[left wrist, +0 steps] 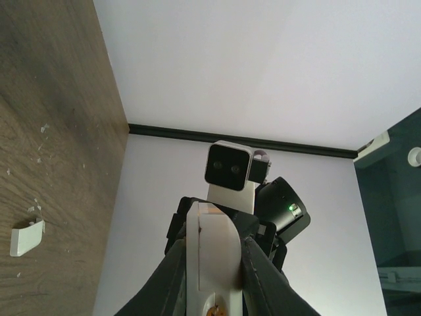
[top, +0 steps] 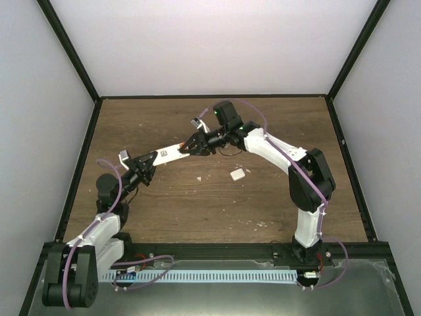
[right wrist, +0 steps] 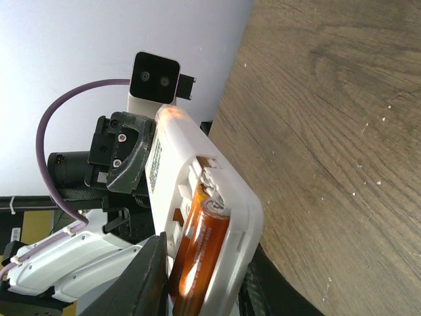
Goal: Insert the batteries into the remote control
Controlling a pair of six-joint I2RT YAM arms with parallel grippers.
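The white remote control (top: pixel 170 153) hangs above the table between both grippers, label side up. My left gripper (top: pixel 147 161) is shut on one end of it; in the left wrist view the remote control (left wrist: pixel 220 247) sits clamped between the dark fingers (left wrist: pixel 172 270). My right gripper (top: pixel 195 145) is part open around the other end. In the right wrist view the open compartment of the remote control (right wrist: pixel 240 204) holds two orange-red batteries (right wrist: pixel 209 227) side by side. My right gripper (right wrist: pixel 204 257) has one finger (right wrist: pixel 141 276) against the battery side and the other under the remote's face.
The loose white cover piece (top: pixel 237 174) lies on the wooden table right of centre, also seen as the cover piece (left wrist: pixel 26 237). Pale crumbs (top: pixel 200 178) are scattered on the wood. Black frame rails and white walls enclose the table.
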